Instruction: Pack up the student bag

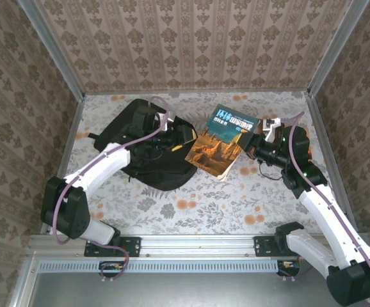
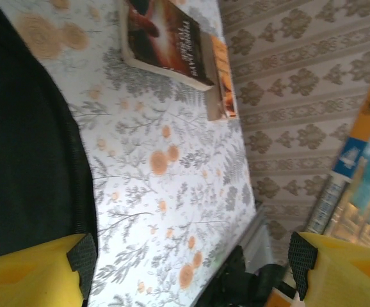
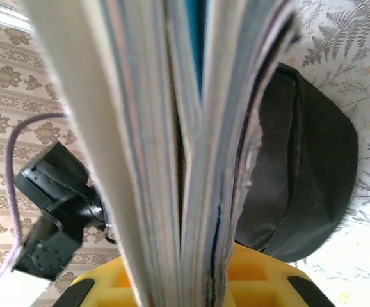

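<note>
The student bag (image 1: pixel 158 171), a black backpack, lies flat on the left half of the flowered table (image 1: pixel 191 211), directly beneath the left gripper (image 2: pixel 185 272), whose yellow-padded jaws gape wide over its right edge with nothing between them. To the bag's right, the right gripper (image 1: pixel 257 151) is clamped tight on a teal-covered book (image 1: pixel 226 137), held tilted above the table just beside the bag.
</note>
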You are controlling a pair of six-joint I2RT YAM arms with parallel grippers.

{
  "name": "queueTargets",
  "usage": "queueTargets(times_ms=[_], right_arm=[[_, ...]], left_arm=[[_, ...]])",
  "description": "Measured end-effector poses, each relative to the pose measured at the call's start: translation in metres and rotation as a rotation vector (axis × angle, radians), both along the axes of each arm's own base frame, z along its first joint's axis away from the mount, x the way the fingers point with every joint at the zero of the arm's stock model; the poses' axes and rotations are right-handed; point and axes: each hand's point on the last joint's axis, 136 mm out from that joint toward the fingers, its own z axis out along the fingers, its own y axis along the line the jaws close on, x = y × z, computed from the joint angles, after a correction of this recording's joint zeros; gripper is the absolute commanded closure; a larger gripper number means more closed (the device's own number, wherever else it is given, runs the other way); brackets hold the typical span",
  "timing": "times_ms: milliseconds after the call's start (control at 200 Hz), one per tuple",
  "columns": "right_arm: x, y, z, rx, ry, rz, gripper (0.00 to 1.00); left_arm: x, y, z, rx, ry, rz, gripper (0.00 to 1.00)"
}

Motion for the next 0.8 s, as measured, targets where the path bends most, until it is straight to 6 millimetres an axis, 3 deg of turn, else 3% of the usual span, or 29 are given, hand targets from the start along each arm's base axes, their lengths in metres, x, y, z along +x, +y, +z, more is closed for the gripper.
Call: queueTargets(times_ms=[170, 330, 495, 800], right_arm=[[0.010, 0.006, 0.003, 0.053, 0.015, -0.002, 0.92], [0.014, 0.007, 0.007, 0.075, 0.012, -0.006, 0.93], [0.017, 0.006, 0.010, 0.061, -0.017, -0.024, 0.93], [0.017, 0.004, 0.000, 0.014, -0.008, -0.030, 0.89]], left_arm=[[-0.011, -0.022, 0.014, -0.131, 0.007, -0.017, 0.27], [-0.024, -0.048, 0.036, -0.234, -0.010, -0.075, 0.49], [-0.028, -0.055, 0.045, -0.292, 0.026, -0.101, 0.73], [-0.035, -0.047, 0.054, -0.297, -0.005, -0.134, 0.91]])
